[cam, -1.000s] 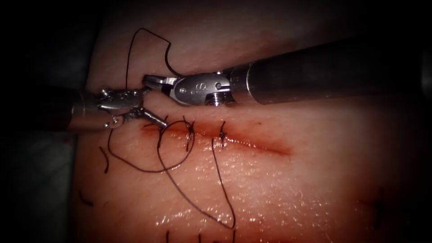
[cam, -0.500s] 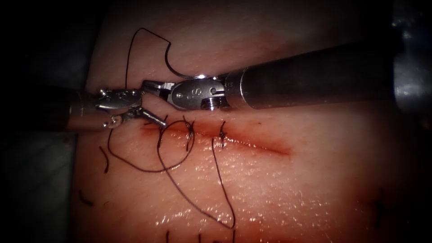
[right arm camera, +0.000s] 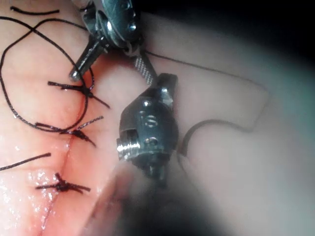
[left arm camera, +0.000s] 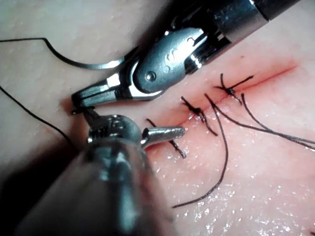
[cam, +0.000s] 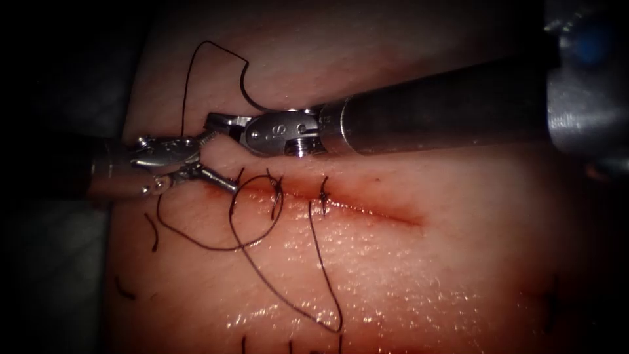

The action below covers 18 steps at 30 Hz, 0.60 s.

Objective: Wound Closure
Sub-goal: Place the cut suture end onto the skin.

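Up close, needle [left arm camera: 86,63] lies free on tissue [left arm camera: 275,187] beside right tool [left arm camera: 86,97].

Beyond the lit middle, the surroundings [cam: 46,275] fall off into deep shadow along the left and upper edges.

On my endoscope feed, a dark bench surface [cam: 49,269] beside the work, running down the left edge of the frame, dull grey at lower left, going to black at upper left
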Tool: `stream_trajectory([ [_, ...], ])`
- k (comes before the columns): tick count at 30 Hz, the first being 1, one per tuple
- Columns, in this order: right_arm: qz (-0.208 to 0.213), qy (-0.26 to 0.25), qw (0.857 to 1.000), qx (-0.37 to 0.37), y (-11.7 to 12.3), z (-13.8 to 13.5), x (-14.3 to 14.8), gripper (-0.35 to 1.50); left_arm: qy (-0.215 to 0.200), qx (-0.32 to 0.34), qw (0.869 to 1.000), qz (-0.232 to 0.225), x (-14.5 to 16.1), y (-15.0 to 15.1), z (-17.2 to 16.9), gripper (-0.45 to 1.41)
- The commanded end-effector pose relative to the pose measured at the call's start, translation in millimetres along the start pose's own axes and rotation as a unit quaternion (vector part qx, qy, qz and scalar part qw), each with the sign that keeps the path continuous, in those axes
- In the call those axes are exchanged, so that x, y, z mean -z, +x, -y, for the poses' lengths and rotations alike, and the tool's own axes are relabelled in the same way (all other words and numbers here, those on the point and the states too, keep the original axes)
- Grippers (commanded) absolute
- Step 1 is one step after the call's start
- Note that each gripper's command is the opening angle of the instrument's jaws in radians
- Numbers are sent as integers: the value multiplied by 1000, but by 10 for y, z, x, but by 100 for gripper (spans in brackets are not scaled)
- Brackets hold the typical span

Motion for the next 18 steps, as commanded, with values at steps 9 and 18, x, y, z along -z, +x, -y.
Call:
stream_trajectory([
  [9, 32, 18, 999, 12, -13, 7, -5, -35, 21, -25, 999, -13, 33, 16, -14, 128],
  [18, 79, 58, 995, 23, -19, 9, 15, -35, 33, -69, 996, -49, 76, 49, -38, 126],
])
